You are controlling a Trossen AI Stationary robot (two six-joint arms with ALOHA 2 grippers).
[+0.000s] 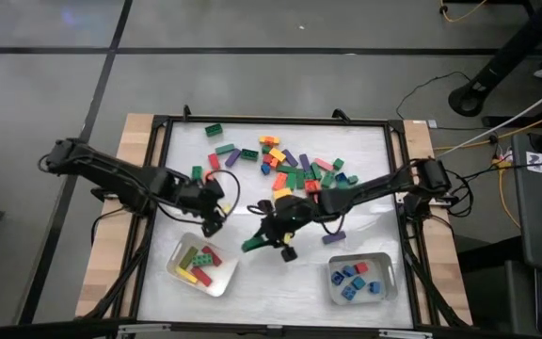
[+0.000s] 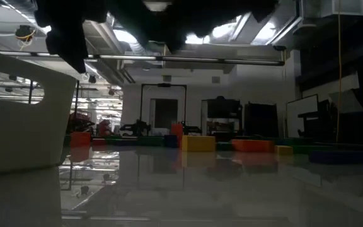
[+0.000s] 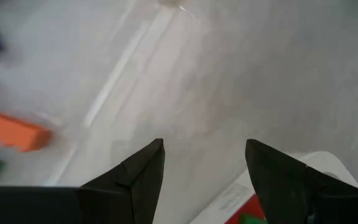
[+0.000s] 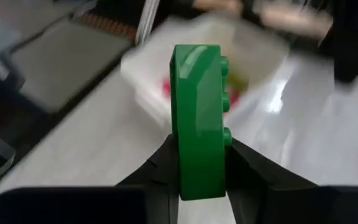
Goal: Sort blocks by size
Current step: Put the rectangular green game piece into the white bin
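The blocks (image 1: 285, 165) lie in a loose many-coloured heap on the white table's far middle. My right gripper (image 1: 265, 238) hangs over the near middle, shut on a long green block (image 1: 254, 244), between the heap and the left tray (image 1: 179, 273). That tray holds a few long blocks in red, yellow and green. The right tray (image 1: 389, 282) holds several small blue blocks. My left gripper (image 1: 216, 217) hovers open just beyond the left tray's far corner, nothing between its fingers (image 3: 142, 174). An orange block (image 3: 11, 132) lies on the table ahead of it. My right gripper pinches the long green block near one end (image 4: 201, 177) between its two fingers (image 4: 253, 180), one on the studded face and one on the opposite face. The block sticks out forward past the fingertips, lengthwise with them. It is lifted clear of the table and slants down toward the left tray.
A black frame (image 1: 398, 179) runs around the white surface. In the low view the left tray's wall (image 2: 17, 126) stands close on the left, and yellow (image 2: 198, 143) and orange (image 2: 252, 145) blocks line the far side. Bare table lies between the two trays.
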